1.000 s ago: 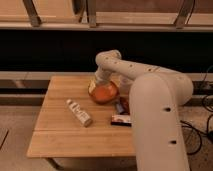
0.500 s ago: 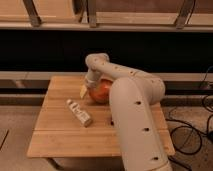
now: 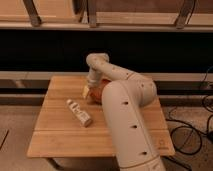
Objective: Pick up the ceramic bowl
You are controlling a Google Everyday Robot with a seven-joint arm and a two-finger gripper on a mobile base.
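Observation:
The ceramic bowl (image 3: 99,91) is orange-red and sits at the back middle of the wooden table (image 3: 55,136). Only its left part shows, because my white arm (image 3: 125,115) covers the rest. My gripper (image 3: 87,91) hangs down from the bent wrist at the bowl's left edge, close to it or touching it; I cannot tell which. The arm rises from the lower right, bends near the back of the table and comes down onto the bowl.
A white bottle (image 3: 79,112) lies on its side on the table, in front and to the left of the bowl. Black cables (image 3: 201,125) lie on the floor to the right. A dark low shelf with a rail (image 3: 45,76) runs behind the table.
The arm has swung left and fills slightly less of the view. The gripper has shifted from over the bowl to its left edge. The dark item at the table's right is now hidden by the arm.

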